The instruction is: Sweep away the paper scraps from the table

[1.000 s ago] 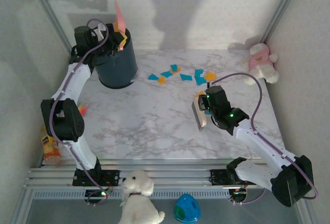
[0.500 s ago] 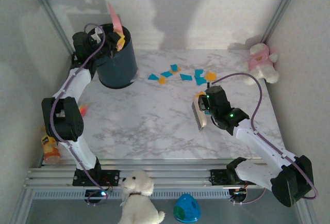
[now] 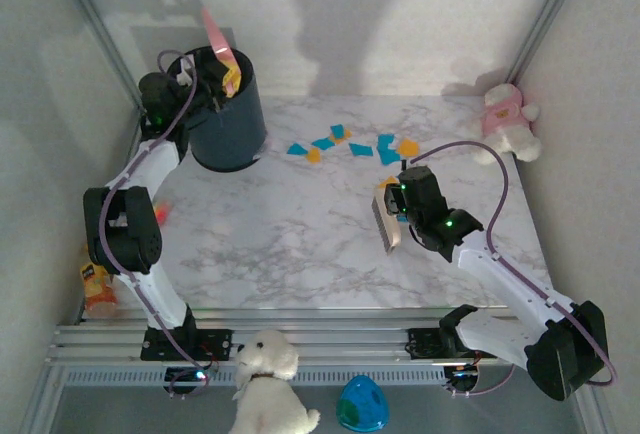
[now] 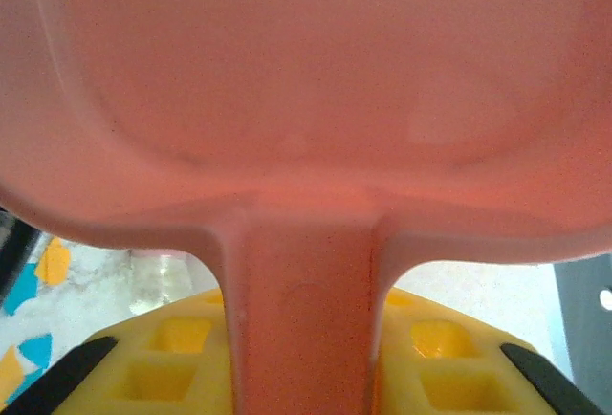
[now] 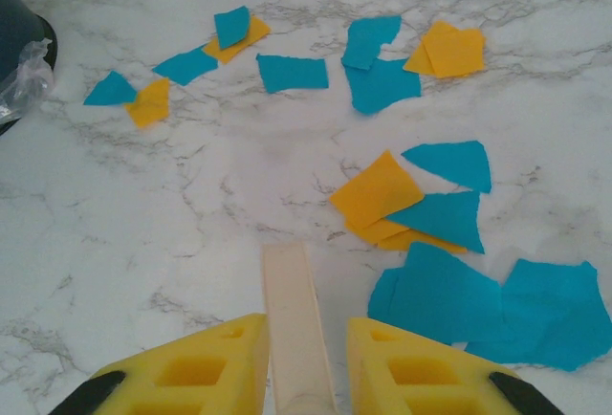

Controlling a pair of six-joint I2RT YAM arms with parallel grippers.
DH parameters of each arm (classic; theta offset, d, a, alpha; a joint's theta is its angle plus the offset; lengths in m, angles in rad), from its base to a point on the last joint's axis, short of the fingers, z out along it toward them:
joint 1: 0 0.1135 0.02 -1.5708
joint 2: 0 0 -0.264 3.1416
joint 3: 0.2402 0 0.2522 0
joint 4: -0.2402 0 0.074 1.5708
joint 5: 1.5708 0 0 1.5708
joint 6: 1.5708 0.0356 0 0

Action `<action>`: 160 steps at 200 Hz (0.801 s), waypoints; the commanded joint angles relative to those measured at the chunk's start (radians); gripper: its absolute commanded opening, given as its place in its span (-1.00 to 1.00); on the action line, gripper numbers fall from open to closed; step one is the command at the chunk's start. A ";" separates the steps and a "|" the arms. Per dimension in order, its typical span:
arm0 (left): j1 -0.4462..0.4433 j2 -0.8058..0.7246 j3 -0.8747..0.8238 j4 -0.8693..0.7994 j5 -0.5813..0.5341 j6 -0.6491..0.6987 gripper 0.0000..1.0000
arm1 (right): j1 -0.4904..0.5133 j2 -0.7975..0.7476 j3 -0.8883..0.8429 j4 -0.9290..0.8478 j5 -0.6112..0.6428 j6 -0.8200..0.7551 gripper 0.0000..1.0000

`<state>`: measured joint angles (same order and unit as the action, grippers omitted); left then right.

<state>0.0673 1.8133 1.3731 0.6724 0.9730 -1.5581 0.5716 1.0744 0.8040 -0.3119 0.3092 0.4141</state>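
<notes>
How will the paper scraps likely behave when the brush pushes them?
The paper scraps look thin and flat, so probably light and floppy, sliding rather than rolling. Several overlap, so they may bunch or ride over each other. The table looks smooth, so little likely grips them.

Left arm (image 3: 140, 169) stands up from its base at the near edge, bends at the elbow and reaches toward the far left; wrist held high; left gripper (image 3: 212, 76) closed on a pink handle (image 4: 301, 310), yellow fingers (image 4: 163, 358) pressed against either side of it. Right arm (image 3: 500, 274) extends from its base forward and inward, forearm low; right gripper (image 3: 397, 206) angled ahead and downward, jaws clamped on a pale handle (image 5: 292, 300) that runs straight out between its yellow fingers (image 5: 201, 367).
</notes>
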 commanded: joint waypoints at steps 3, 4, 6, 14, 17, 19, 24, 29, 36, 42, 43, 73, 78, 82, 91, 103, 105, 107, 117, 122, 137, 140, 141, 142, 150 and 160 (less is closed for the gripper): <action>0.008 -0.012 -0.021 0.182 0.002 -0.108 -1.00 | -0.008 0.003 0.035 -0.001 -0.010 0.019 -1.00; 0.008 -0.012 -0.023 0.184 0.002 -0.110 -1.00 | -0.008 0.002 0.034 -0.001 -0.010 0.018 -1.00; 0.008 -0.013 -0.025 0.192 0.000 -0.115 -1.00 | -0.008 0.002 0.034 -0.001 -0.010 0.019 -1.00; 0.008 -0.012 -0.034 0.216 -0.003 -0.137 -1.00 | -0.008 0.001 0.034 -0.002 -0.010 0.019 -1.00; 0.008 -0.012 -0.038 0.224 -0.005 -0.145 -1.00 | -0.008 0.002 0.033 -0.003 -0.010 0.019 -1.00; 0.008 -0.012 -0.039 0.230 -0.005 -0.150 -1.00 | -0.007 0.002 0.032 -0.003 -0.009 0.019 -1.00; 0.008 -0.011 -0.046 0.249 -0.009 -0.165 -1.00 | -0.008 0.002 0.033 -0.003 -0.010 0.019 -1.00; 0.008 -0.010 -0.049 0.262 -0.010 -0.175 -1.00 | -0.008 0.002 0.033 -0.003 -0.010 0.019 -1.00; 0.008 -0.008 -0.052 0.270 -0.010 -0.181 -1.00 | -0.008 0.000 0.032 -0.003 -0.010 0.018 -1.00; 0.007 -0.009 -0.056 0.273 -0.010 -0.186 -1.00 | -0.008 0.001 0.033 -0.003 -0.010 0.020 -1.00; 0.007 -0.009 -0.058 0.274 -0.011 -0.188 -1.00 | -0.008 0.001 0.033 -0.004 -0.010 0.019 -1.00; 0.006 -0.013 -0.098 0.361 -0.027 -0.257 -1.00 | -0.007 -0.003 0.028 -0.002 -0.007 0.019 -1.00; 0.007 -0.013 -0.100 0.371 -0.029 -0.265 -1.00 | -0.008 -0.003 0.029 -0.001 -0.007 0.020 -1.00; 0.008 -0.012 -0.100 0.374 -0.028 -0.266 -1.00 | -0.008 -0.002 0.028 -0.001 -0.007 0.021 -1.00; 0.007 -0.011 -0.102 0.374 -0.029 -0.269 -1.00 | -0.007 -0.003 0.026 0.000 -0.009 0.022 -1.00; 0.006 -0.008 -0.107 0.391 -0.030 -0.282 -1.00 | -0.007 -0.002 0.027 0.002 -0.011 0.023 -1.00; 0.007 -0.008 -0.107 0.395 -0.031 -0.284 -1.00 | -0.008 -0.003 0.027 0.002 -0.012 0.023 -1.00; 0.007 -0.007 -0.108 0.399 -0.030 -0.290 -1.00 | -0.008 -0.004 0.027 0.001 -0.012 0.022 -1.00; 0.008 -0.004 -0.115 0.425 -0.033 -0.314 -1.00 | -0.008 -0.004 0.027 -0.001 -0.011 0.023 -1.00; 0.007 -0.002 -0.119 0.447 -0.036 -0.331 -1.00 | -0.008 -0.003 0.025 0.000 -0.009 0.023 -1.00; 0.006 0.003 -0.123 0.475 -0.041 -0.356 -1.00 | -0.008 -0.003 0.024 -0.001 -0.010 0.023 -1.00; 0.007 0.003 -0.123 0.478 -0.041 -0.362 -1.00 | -0.007 -0.002 0.024 -0.001 -0.010 0.022 -1.00; 0.006 0.004 -0.124 0.479 -0.042 -0.363 -1.00 | -0.007 -0.002 0.023 0.000 -0.010 0.022 -1.00; 0.006 0.003 -0.124 0.480 -0.043 -0.364 -1.00 | -0.008 -0.002 0.024 0.000 -0.010 0.022 -1.00; 0.006 0.005 -0.127 0.493 -0.045 -0.373 -1.00 | -0.008 -0.003 0.024 -0.001 -0.010 0.022 -1.00; 0.006 0.000 -0.127 0.489 -0.046 -0.364 -1.00 | -0.007 -0.005 0.024 0.000 -0.010 0.022 -1.00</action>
<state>0.0673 1.8137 1.2522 1.0397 0.9382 -1.8904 0.5716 1.0756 0.8040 -0.3122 0.3092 0.4168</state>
